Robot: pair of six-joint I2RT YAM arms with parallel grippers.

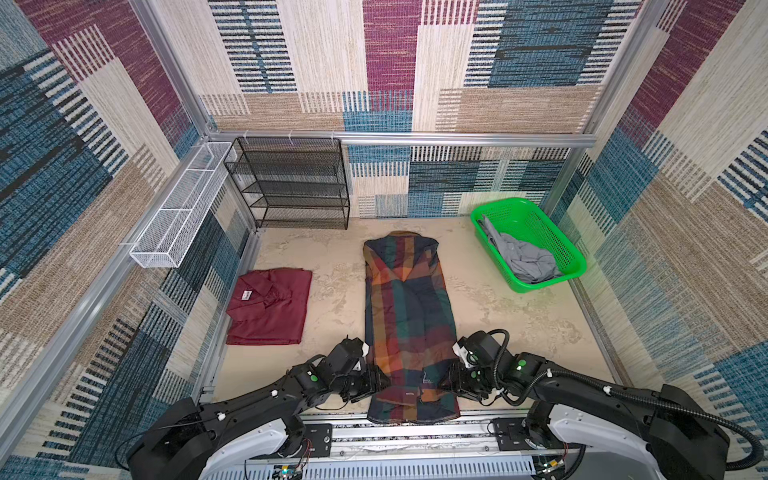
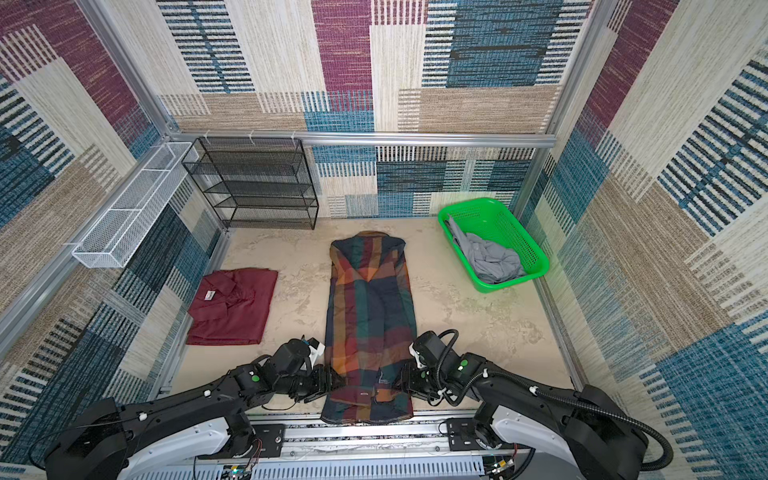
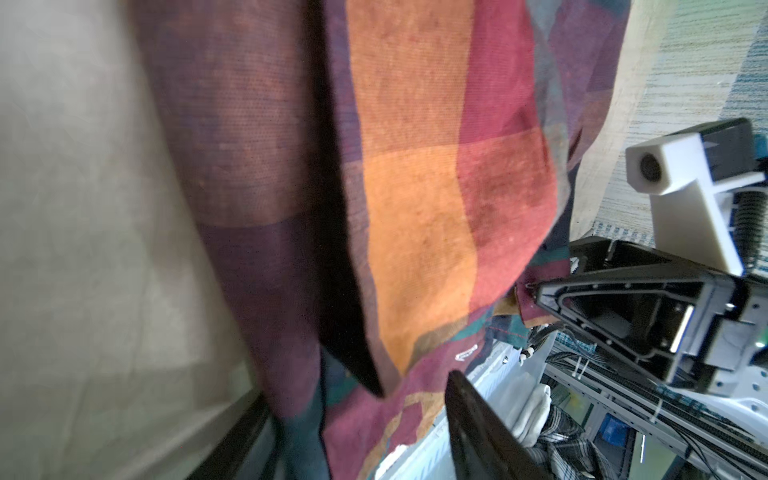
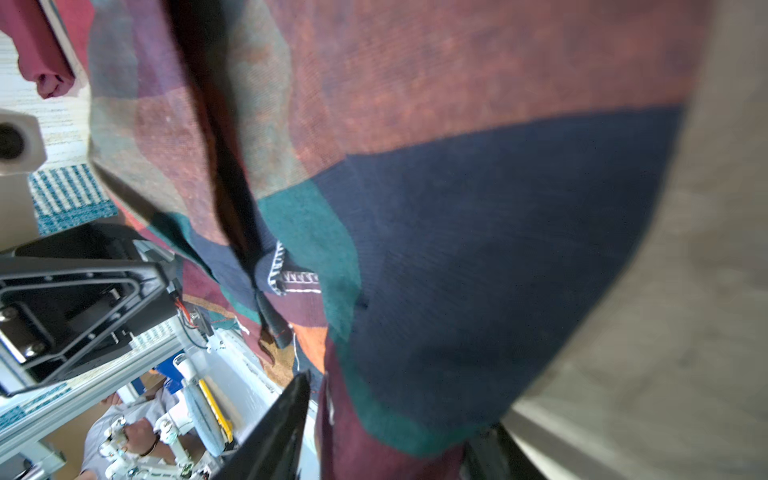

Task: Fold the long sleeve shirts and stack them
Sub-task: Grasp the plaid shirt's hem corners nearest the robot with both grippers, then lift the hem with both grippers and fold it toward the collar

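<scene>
Though straddling woven plaid shirt (image 1: 409, 307) edges, L fingers (image 3: 478, 432), R fingers (image 4: 274, 436) sit half-open.

This is a robotics lab test cell. An aluminium profile frame (image 1: 457, 139) boxes in a beige tabletop (image 1: 519, 316), and the walls are lined with patchwork carpet panels (image 1: 390, 45). The left robot arm (image 1: 249, 407) and right robot arm (image 1: 582, 382) stand on a slotted metal rail (image 1: 415, 434) with exposed wiring. A black mesh rack (image 1: 291, 183) stands at the back.

Bright, even, diffuse light in both top views; faint soft shadows along plaid shirt (image 1: 409, 316) edges. Strong wide-angle bending toward frame edges. Wrist views dimmer, smeared with motion blur; weave soft close up, table (image 3: 83, 208) washed pale, background unfocused.
</scene>
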